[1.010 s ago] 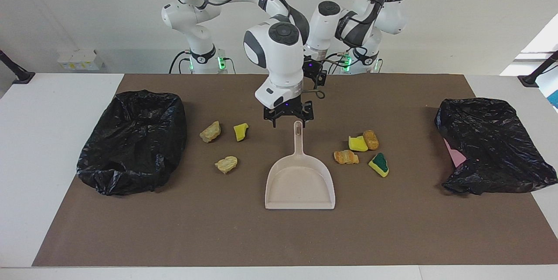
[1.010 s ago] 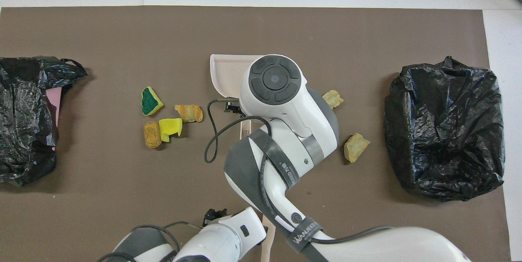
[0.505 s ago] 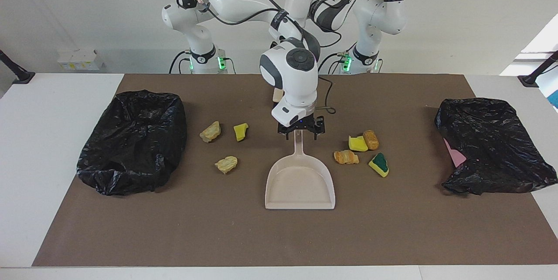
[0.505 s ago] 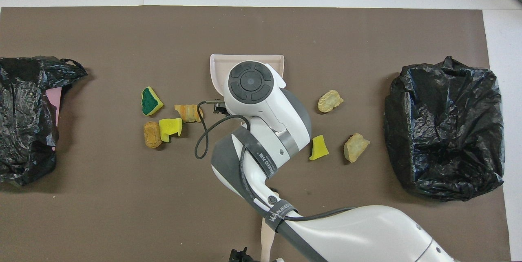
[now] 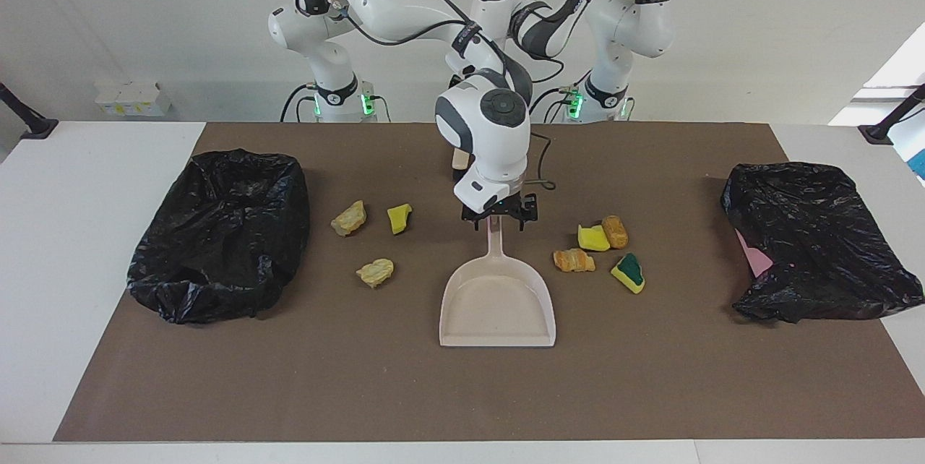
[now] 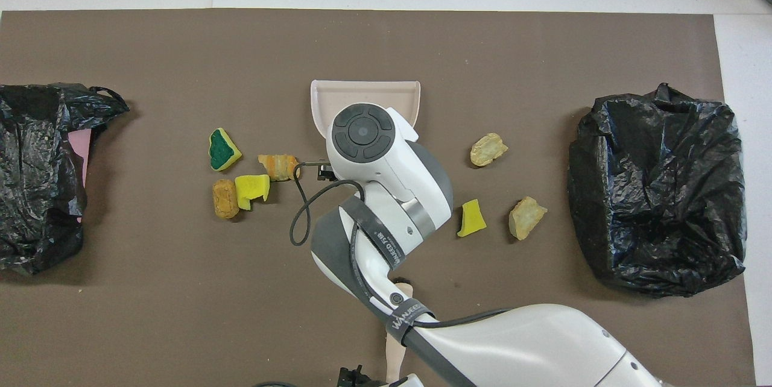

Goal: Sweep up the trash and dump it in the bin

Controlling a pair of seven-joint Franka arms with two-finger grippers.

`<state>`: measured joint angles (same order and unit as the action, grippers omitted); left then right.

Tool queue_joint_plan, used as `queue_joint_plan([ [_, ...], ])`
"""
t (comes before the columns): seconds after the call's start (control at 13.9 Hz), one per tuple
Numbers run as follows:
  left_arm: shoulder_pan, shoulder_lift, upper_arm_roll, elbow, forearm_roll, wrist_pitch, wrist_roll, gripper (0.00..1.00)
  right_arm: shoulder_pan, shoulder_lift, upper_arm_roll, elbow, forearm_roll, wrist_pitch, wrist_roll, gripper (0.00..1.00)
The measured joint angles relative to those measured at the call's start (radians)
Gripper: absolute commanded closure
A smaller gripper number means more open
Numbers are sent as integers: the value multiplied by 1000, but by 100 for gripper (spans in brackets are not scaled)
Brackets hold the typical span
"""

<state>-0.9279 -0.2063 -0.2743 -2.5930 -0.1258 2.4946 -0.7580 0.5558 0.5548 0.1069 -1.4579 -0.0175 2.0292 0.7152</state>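
Progress: I judge the task barely begun; no chunk lies in the dustpan [image 5: 497, 305] and none has reached a bin.
Right gripper: the right gripper [image 5: 498, 220] sits at the dustpan handle [image 5: 494, 240], jaws spread to either side of it; I cannot confirm a grip.
Left gripper: I see the left arm reaching down to the brush handle; only the tip of the left gripper [image 6: 354, 377] shows, fingers apart, holding nothing.
Trash: seven chunks on the counter [image 5: 462, 392]. Three chunks [image 5: 374, 240] lie to the right-arm side of the right gripper, four chunks [image 5: 601, 251] to the left-arm side, including the green-faced chunk [image 5: 629, 272].
Bins: black-bagged bin [image 5: 220, 233] and second bagged bin [image 5: 816, 240] flank the scene, well apart from the gripper.
Remaining: grasp, sweep, dump.
View difference: the facing view shows handle and jaws; overhead, the arm hides them, but a brush handle [image 6: 395, 357] shows near the left gripper.
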Motion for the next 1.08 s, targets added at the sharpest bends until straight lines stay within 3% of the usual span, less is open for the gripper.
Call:
queue_joint_plan([
  [0.07,0,20,0,1,0,17,0,3,0,-3,0,-13,0,11,0,0],
  [0.29,0,43,0,10,0,24,0,10,6,-5,1,-36,0,30,2,13],
  [0.36,0,42,0,12,0,21,0,20,9,-5,1,-41,0,34,3,18],
  [0.43,0,42,1,18,0,10,0,39,11,-5,1,-43,0,34,3,27],
  [0.58,0,41,1,39,0,-30,0,97,13,-5,0,-45,0,34,4,53],
  [0.72,0,40,1,50,0,-48,0,100,13,-5,-1,-45,0,34,5,79],
  [0.79,0,40,3,50,0,-51,-1,100,13,-6,-1,-45,0,34,10,82],
  [0.87,1,40,6,50,0,-51,-1,100,13,-6,-1,-45,0,34,19,94],
  [0.94,3,40,9,50,0,-53,-1,100,13,-6,-1,-45,-1,34,23,99],
  [1.08,20,28,18,50,0,-83,-1,100,13,-7,-2,-45,-1,35,26,100],
])
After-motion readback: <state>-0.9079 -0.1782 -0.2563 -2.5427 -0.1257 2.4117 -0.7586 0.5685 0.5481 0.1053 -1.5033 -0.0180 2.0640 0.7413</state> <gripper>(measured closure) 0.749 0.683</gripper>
